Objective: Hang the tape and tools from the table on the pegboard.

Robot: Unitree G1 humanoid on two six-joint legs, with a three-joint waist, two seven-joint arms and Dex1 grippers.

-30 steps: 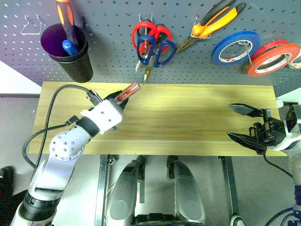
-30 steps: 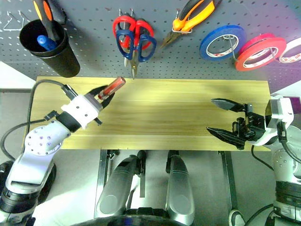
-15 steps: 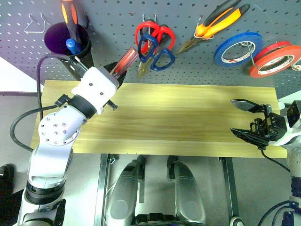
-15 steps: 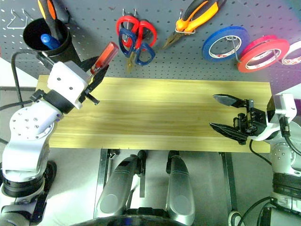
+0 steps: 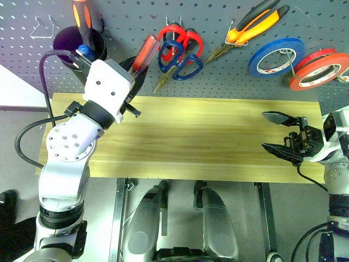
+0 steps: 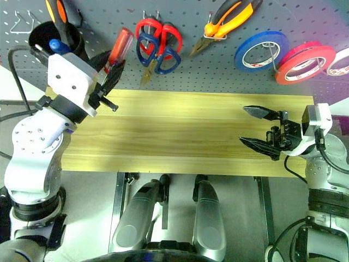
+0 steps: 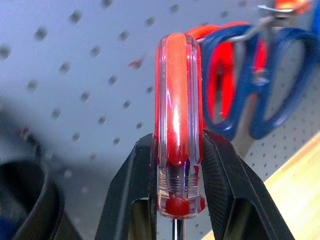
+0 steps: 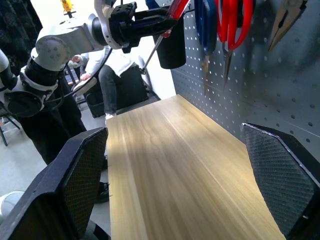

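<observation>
My left gripper (image 5: 136, 64) is shut on the slim red-handled screwdriver (image 5: 146, 50), whose handle tilts up against the pegboard (image 5: 218, 82) between the black cup (image 5: 73, 43) and the scissors. The handle (image 7: 177, 110) sits clamped between both black fingers (image 7: 135, 185). On hooks hang the dark blue-handled scissors (image 5: 184, 61), the orange-and-black pliers (image 5: 252, 24) and the red-orange tape (image 5: 319, 68). Over the right end of the table (image 5: 207, 136) my right gripper (image 5: 275, 132) is open and holds nothing.
Red-handled scissors (image 5: 180, 37) hang beside the blue ones. A blue tape roll (image 5: 275, 54) and a whitish roll (image 6: 341, 60) hang near the red-orange one. The cup holds an orange-and-black screwdriver (image 5: 82, 13). A person (image 8: 117, 65) sits beyond the table's left end.
My left gripper has risen from over the table to the pegboard, rolling and tipping the screwdriver's handle upward. The right gripper stays open at the right end.
</observation>
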